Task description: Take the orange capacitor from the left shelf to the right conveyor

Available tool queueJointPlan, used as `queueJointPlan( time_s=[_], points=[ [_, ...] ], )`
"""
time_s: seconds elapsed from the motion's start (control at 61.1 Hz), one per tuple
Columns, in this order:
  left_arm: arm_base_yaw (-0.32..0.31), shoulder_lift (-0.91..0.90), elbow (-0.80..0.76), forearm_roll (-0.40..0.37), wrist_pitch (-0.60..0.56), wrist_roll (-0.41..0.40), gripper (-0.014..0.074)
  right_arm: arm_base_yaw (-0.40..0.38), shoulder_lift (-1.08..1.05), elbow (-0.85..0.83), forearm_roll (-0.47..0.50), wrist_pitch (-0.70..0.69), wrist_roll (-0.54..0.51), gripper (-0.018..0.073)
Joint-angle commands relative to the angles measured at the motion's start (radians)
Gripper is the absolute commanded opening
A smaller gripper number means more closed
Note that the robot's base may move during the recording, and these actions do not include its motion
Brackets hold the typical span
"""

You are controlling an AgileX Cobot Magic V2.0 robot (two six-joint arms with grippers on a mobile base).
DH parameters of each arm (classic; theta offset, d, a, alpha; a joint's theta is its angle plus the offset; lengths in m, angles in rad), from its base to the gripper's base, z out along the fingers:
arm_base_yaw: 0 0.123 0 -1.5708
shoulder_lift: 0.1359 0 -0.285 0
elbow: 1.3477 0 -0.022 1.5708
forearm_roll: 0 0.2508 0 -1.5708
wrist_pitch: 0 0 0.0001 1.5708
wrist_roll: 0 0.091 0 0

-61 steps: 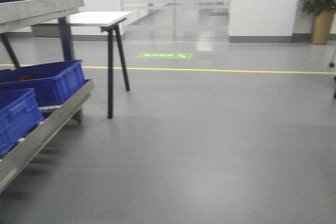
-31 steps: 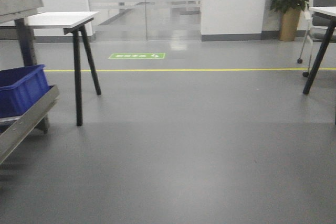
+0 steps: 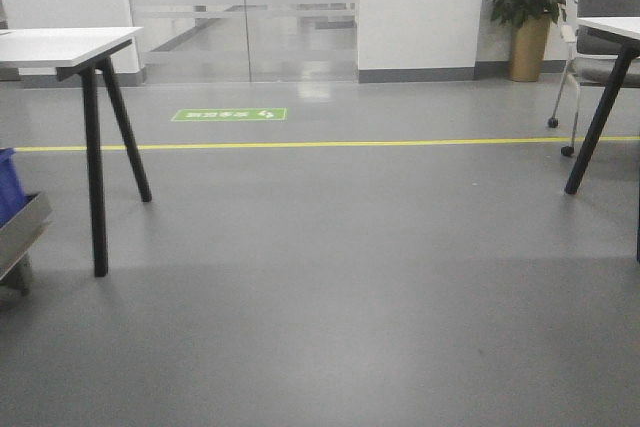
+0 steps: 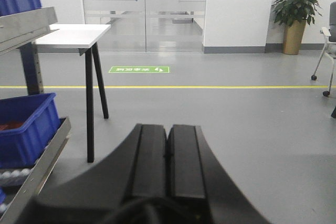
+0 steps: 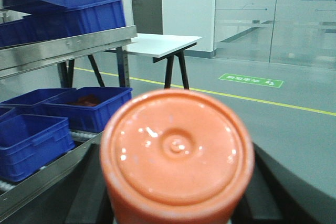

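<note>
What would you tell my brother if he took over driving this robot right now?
Left hand: shut, holding nothing.
Right hand: shut on the orange capacitor, seen end-on close to the wrist camera.
Left shelf: at the left edge of the views, with blue bins on it.
Right conveyor: not in any view.
Done: the capacitor is off the shelf and in the hand.
Left to do: find the conveyor, set the capacitor on its belt, let go.
</note>
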Motion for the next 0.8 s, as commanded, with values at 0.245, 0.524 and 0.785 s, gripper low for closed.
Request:
queueJointPlan(
  time_s=[0.245, 0.524, 0.785],
  points=[
    [0.003, 0.010, -0.008, -0.005, -0.084, 0.000, -0.0105, -0.006, 0.015, -0.032, -0.011, -0.094, -0.010, 0.0059],
    [0.003, 0.010, -0.008, -0.005, -0.084, 0.000, -0.0105, -0.006, 0.015, -0.032, -0.011, -0.094, -0.010, 0.0059],
    [0.003, 0.010, -0.008, -0.005, -0.084, 0.000, -0.0105, -0.006, 0.015, -0.032, -0.011, -0.094, -0.010, 0.0059]
  ],
)
